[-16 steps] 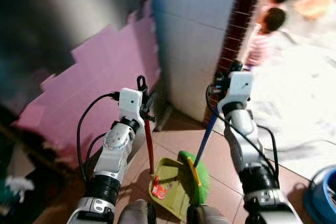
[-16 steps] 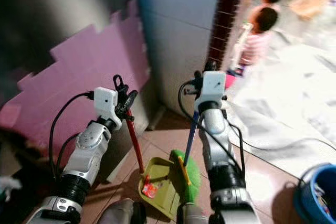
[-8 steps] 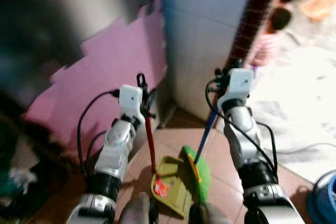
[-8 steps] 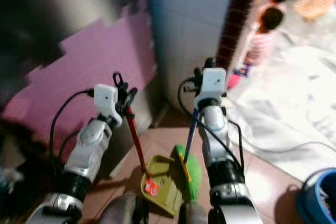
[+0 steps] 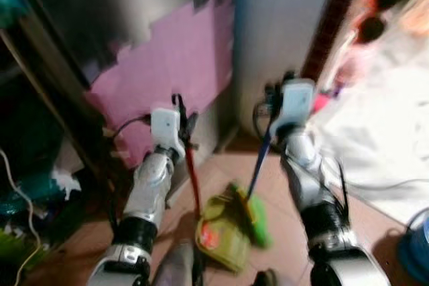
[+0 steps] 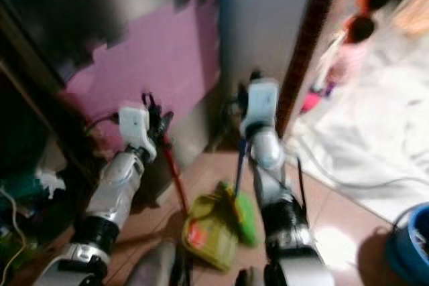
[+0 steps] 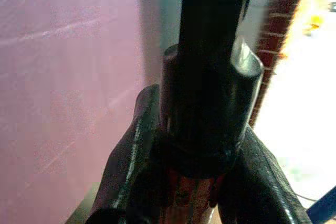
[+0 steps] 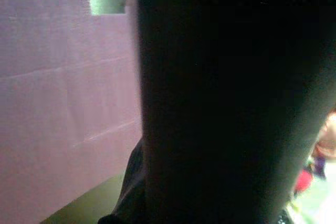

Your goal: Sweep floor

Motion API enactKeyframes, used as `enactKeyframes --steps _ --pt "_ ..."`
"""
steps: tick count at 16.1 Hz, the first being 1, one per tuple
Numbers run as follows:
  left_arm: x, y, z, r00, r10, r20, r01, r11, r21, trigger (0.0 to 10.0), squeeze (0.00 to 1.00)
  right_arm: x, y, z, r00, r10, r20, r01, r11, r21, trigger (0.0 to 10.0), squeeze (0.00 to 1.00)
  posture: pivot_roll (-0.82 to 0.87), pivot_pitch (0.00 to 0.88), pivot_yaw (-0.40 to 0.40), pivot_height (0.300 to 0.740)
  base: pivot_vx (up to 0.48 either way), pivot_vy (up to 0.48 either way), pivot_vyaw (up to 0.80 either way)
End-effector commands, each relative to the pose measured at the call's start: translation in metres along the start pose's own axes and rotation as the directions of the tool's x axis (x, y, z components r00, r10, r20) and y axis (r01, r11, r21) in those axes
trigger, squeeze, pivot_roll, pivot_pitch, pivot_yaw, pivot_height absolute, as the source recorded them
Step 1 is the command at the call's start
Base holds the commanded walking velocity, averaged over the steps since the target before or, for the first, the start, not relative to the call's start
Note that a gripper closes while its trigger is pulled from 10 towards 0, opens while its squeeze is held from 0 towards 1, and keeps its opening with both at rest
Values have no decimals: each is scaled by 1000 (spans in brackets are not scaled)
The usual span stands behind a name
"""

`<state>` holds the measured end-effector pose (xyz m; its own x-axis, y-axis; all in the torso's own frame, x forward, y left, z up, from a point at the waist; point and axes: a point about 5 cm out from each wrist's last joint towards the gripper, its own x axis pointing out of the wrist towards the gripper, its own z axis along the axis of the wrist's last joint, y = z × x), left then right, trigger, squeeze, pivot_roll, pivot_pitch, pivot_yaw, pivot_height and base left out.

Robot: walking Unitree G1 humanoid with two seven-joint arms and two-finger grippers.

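Standing on a tiled floor [image 5: 281, 185] before a pink foam panel [image 5: 181, 58] leaning against a pale wall [image 5: 281, 25], with a brick column [image 5: 332, 21] to the right and a white sheet [image 5: 382, 145] spread over the ground beyond. Blurred throughout the head views, with a small person's figure [image 5: 365, 38] only vaguely visible far right. Holding a yellow-green dustpan [image 5: 221, 236] low on the floor between the two arms, red litter [image 5: 206, 237] lying in its tray. Resting a green broom head [image 5: 253, 216] just beside the dustpan, touching its right edge. Rising from the dustpan, a red handle [image 5: 192, 179] clamped near its black top end by the left gripper [image 5: 182, 122], fingers [image 7: 131, 166] closed around it in the left wrist view. Rising from the broom head, a blue handle [image 5: 260, 165] up to the right gripper [image 5: 276, 98], apparently clasped on it, though too dark and close in the right wrist view to tell the finger state. Showing a blue bucket [image 5: 415, 246] at the lower right edge.
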<state>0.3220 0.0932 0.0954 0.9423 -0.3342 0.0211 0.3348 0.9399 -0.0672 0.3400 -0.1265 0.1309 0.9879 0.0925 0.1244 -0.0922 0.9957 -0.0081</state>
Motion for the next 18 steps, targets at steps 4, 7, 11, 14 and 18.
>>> enactKeyframes --steps 4,7,11,14,18 --pt "6 -4 16 997 -17 72 18 1000 -10 10000 0 1 -1 2 1000 -8 3 8 1000 14 10000 0 -101 0 65 740 -212 0 0" --pt "5 -4 12 999 -4 51 5 1000 -28 10000 0 -3 -7 -5 999 -34 -20 34 999 12 10000 0 -105 0 75 740 0 0 0" --pt "7 -4 13 999 -10 48 12 999 -35 10000 0 -5 -8 -8 998 -52 -34 53 998 27 10000 0 -110 0 82 740 0 146 -400" --pt "7 -5 13 999 -10 49 12 999 -45 10000 0 -5 -8 -8 998 -48 -35 49 999 22 10000 0 -109 0 80 740 0 409 -800" --pt "7 -4 12 999 -2 45 5 999 -50 10000 0 -3 -8 -5 998 -45 -32 45 999 18 10000 0 -109 0 71 740 0 432 -691"
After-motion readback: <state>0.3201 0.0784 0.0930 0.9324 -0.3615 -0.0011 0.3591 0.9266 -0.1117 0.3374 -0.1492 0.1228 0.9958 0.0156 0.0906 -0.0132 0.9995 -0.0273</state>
